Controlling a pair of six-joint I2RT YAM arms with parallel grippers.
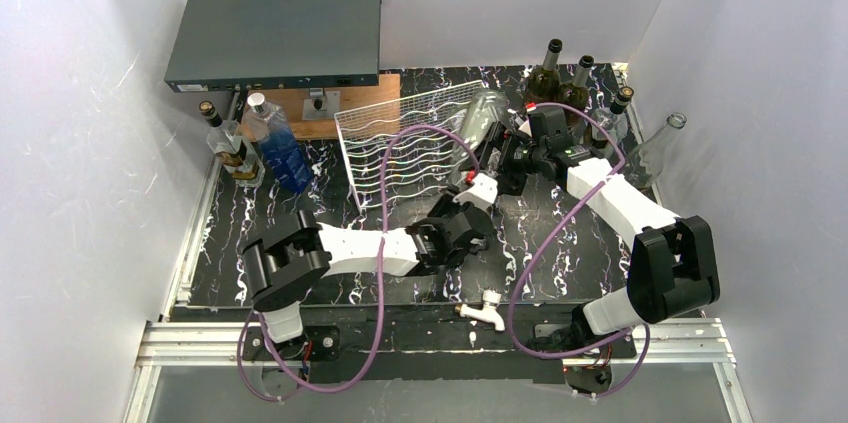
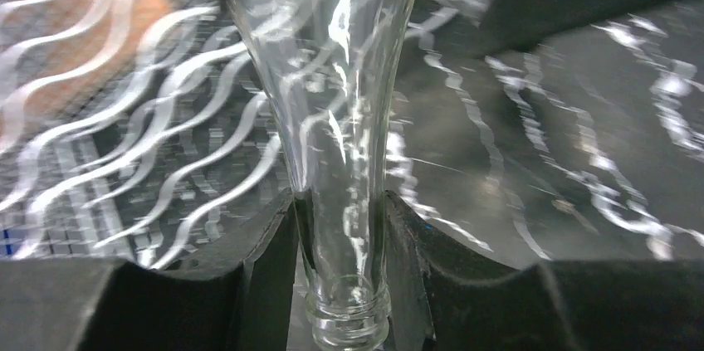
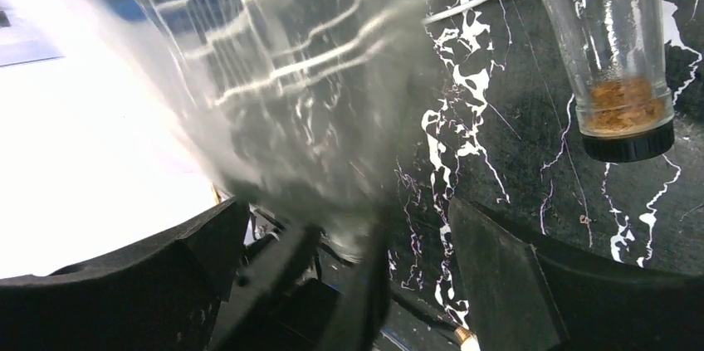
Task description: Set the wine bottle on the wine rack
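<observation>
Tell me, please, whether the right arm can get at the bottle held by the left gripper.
Probably yes: the right gripper stands open around the wine bottle, whose neck the left gripper holds.

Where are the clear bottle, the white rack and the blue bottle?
clear bottle (image 2: 344,226), left wrist view, on its neck.
white rack (image 1: 420,108), top view, on its wavy wires.
blue bottle (image 1: 283,155), top view, on its body.
</observation>
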